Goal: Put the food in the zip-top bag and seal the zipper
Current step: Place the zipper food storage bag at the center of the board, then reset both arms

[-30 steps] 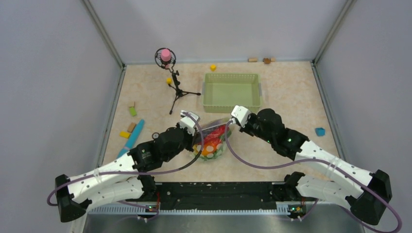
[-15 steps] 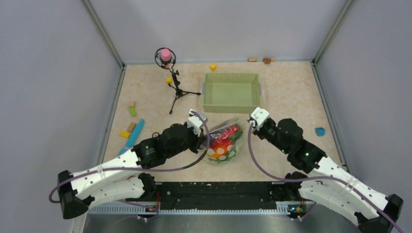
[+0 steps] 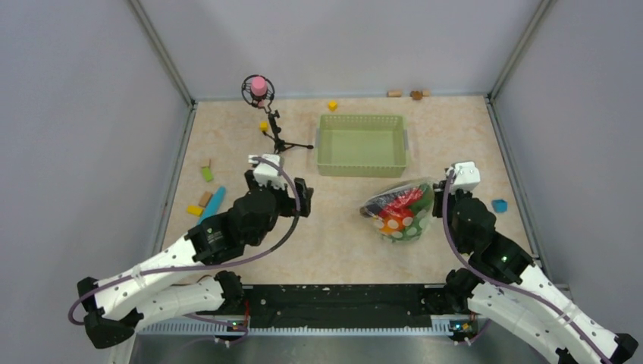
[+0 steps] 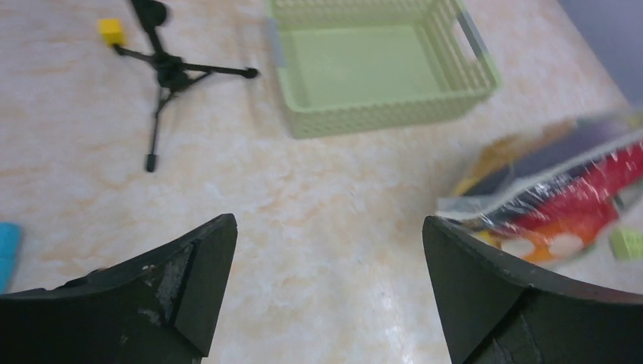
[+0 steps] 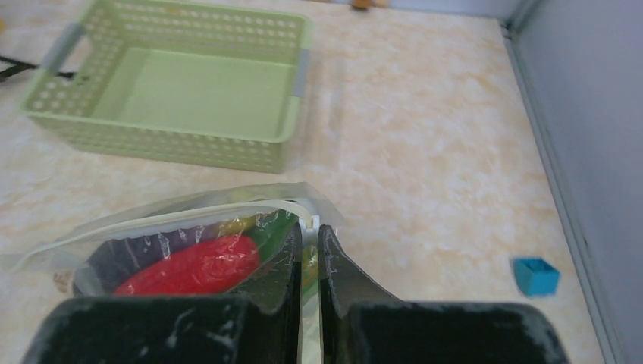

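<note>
on the right half of the table (image 3: 341, 235), the zip-top bag (image 3: 400, 212) lies on its side, just in front of the green mesh basket (image 3: 362, 144) and not touching it. the food (image 3: 394, 216) is inside the bag: a red chili (image 5: 193, 269) shows through the film, with a dark purple eggplant (image 5: 121, 258) beside it, and orange pieces (image 3: 388, 224) and something green sit lower down. the zipper (image 5: 152, 224) runs as a whitish strip along the bag's upper edge in the right wrist view; whether it is pressed closed along its whole length cannot be told.

the right end effector (image 5: 309, 231) has its fingers pressed together on the bag's film, at the right-hand end of that strip. the left end effector (image 4: 326, 250) is spread wide and holds nothing. it hangs over bare table to the left of the bag and well apart from it.

a small blue block (image 3: 498, 205) lies near the right arm, to the right of the bag. a black tripod (image 3: 277, 140) with a pink top stands left of the basket, and a yellow block (image 3: 332, 105) sits by the far wall. a teal tool (image 3: 214, 203) and a few small blocks lie near the left edge.
</note>
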{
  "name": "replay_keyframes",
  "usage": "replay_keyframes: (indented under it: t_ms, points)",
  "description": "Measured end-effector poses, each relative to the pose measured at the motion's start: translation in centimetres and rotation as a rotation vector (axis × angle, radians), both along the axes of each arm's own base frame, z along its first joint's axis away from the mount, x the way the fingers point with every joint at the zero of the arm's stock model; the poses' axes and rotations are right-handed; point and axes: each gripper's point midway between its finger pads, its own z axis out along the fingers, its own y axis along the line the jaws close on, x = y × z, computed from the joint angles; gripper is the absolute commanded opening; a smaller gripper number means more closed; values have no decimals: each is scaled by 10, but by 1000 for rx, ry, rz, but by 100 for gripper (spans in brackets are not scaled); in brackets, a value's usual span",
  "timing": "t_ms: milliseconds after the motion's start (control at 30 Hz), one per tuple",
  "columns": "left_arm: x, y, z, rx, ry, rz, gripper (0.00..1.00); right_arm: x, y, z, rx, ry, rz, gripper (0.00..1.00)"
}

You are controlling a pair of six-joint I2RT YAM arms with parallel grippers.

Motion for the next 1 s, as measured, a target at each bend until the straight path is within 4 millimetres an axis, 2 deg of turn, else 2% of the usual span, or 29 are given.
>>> replay_keyframes:
  t_ms: [67,133,200,300,333,433,567,767,1000]
  points:
    - [6,18,13,-45,-23,108,97,-1,-17,-8,15,29,-111,0]
    - [12,41,19,-76,-33,232,97,-3,-33,-16,21,53,-220,0]
    - [19,63,15,-83,-24,346,97,-6,-48,-20,23,71,-313,4]
    - [31,90,4,-75,6,481,97,-11,-65,-22,29,74,-433,16]
    - [36,100,-1,-71,20,530,97,-12,-69,-23,29,73,-461,24]
    - [43,122,-16,-60,57,630,97,-14,-78,-23,24,62,-516,73]
    - [42,137,-26,-61,85,681,97,-13,-78,-20,15,50,-514,98]
    - [36,145,-23,-98,70,702,97,-8,-72,-8,69,10,-479,99]
    - [28,160,-14,-139,37,755,97,-12,-63,29,247,-105,-376,99]
